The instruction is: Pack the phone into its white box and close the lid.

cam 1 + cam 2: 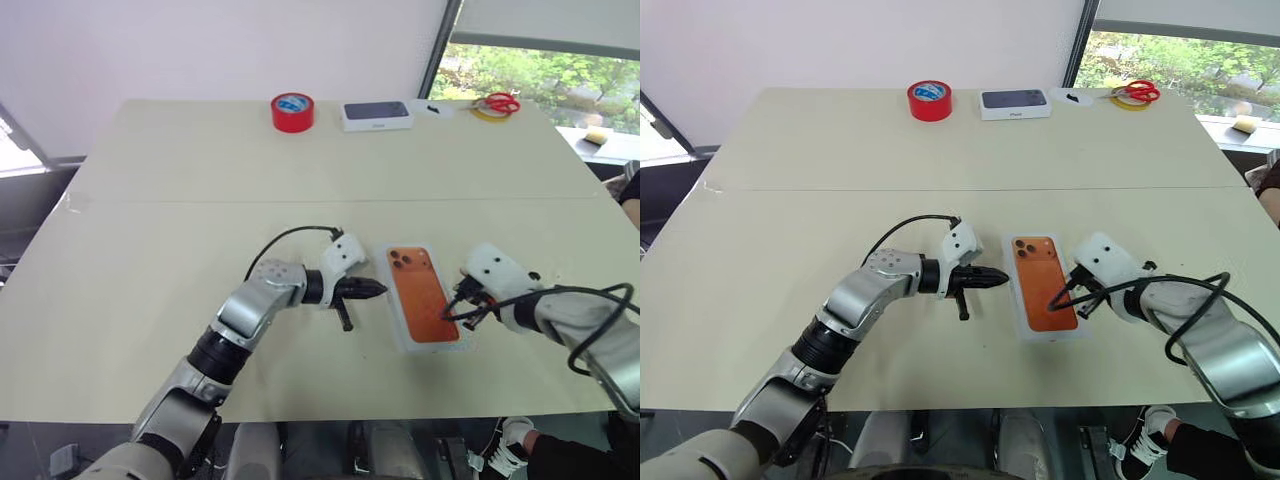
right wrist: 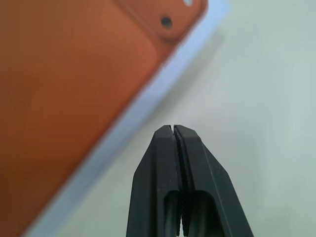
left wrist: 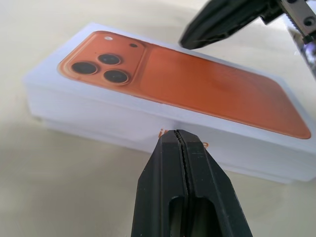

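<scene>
Lid (image 1: 424,294) sits on the white box (image 3: 148,129) between my two hands, left gripper (image 1: 378,290) and right gripper (image 1: 447,315) both pinched together, holding nothing.

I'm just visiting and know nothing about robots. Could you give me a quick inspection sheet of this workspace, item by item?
Surface: pale table, with a seam running across it.
Job's things: lid with the orange phone print sits on the white box, closed; phone itself hidden.
Clutter: red tape roll, white box with a dark top, red scissors, all at the far edge.
Grippers: left tool shut, beside the lid's left side; right tool shut, at the lid's right edge.
Cables: black cable looping over the left wrist; another on the right arm.
Surroundings: white wall, window with greenery.
</scene>
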Robot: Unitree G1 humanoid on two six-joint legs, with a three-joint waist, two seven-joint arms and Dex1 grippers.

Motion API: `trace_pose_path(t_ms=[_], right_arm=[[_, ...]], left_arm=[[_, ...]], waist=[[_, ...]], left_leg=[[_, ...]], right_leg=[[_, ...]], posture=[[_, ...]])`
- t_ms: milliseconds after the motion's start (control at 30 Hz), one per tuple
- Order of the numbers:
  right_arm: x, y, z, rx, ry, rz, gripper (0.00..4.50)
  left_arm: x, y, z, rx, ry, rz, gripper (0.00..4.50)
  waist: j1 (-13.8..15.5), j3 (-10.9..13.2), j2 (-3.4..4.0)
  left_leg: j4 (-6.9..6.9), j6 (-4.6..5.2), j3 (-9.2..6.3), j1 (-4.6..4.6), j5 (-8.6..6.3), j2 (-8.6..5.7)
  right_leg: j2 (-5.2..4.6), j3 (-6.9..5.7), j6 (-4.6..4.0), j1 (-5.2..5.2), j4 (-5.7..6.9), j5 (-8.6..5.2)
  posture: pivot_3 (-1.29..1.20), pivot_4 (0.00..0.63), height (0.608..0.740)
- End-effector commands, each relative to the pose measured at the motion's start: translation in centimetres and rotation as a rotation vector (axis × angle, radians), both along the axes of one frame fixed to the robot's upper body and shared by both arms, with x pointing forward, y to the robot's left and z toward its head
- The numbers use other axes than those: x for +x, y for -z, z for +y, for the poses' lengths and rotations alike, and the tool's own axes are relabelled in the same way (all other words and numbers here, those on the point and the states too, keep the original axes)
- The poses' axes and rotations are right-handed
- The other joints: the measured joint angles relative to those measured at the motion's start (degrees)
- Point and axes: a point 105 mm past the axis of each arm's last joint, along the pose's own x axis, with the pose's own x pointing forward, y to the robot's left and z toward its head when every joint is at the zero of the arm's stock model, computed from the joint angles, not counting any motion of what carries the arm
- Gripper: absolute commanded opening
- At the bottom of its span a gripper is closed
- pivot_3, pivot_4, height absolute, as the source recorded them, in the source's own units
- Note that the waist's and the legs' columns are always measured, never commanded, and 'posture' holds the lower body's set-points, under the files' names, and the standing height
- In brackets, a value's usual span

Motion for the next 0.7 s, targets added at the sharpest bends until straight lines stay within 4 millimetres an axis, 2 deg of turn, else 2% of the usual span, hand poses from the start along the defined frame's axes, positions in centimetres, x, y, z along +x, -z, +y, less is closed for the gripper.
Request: trace_pose_path(t_ms=[33,167,267,467,700], right_arm=[[-0.8,-3.0,1.0,0.028,-0.107,-0.091,0.06],[-2.8,-2.9,3.1,0.109,-0.218,-0.051,0.06],[-4.3,-1.1,3.8,0.114,-0.252,0.027,0.06],[-5.3,0.6,3.4,0.114,-0.221,0.086,0.06],[-5.5,1.4,2.9,0.109,-0.187,0.108,0.06]], left_arm=[[0.7,-2.4,0.4,-0.081,-0.032,-0.039,0.0],[1.9,-3.3,-0.5,-0.106,-0.082,-0.049,0.0],[2.6,-2.8,-1.6,-0.058,-0.103,-0.064,0.0],[2.4,-1.1,-2.2,0.041,-0.064,-0.084,0.0],[2.3,-0.1,-1.2,0.082,-0.066,-0.081,0.0]], waist=[[0.0,0.0,0.0],[0.2,0.0,-0.02],[0.3,0.0,-0.04],[-0.1,0.0,-0.02],[0.0,0.0,-0.02]], left_leg=[[0.0,0.0,0.0,0.02,0.0,0.0],[0.02,0.0,-0.06,0.03,0.0,0.0],[0.08,0.02,-0.09,0.03,-0.02,-0.04],[0.07,0.03,-0.1,0.06,-0.02,-0.02],[0.08,0.03,-0.12,0.06,-0.02,-0.02]], right_leg=[[0.0,0.0,0.0,0.02,0.01,0.0],[0.01,-0.03,0.01,0.09,0.0,0.0],[-0.01,-0.05,0.03,0.15,-0.01,-0.01],[0.01,-0.04,0.03,0.13,0.01,-0.02],[0.0,-0.05,0.03,0.16,0.0,-0.02]], posture=[[0.0,0.15,0.73],[0.0,0.15,0.73],[0.0,0.15,0.73],[0.0,0.15,0.73],[0.0,0.15,0.73]])
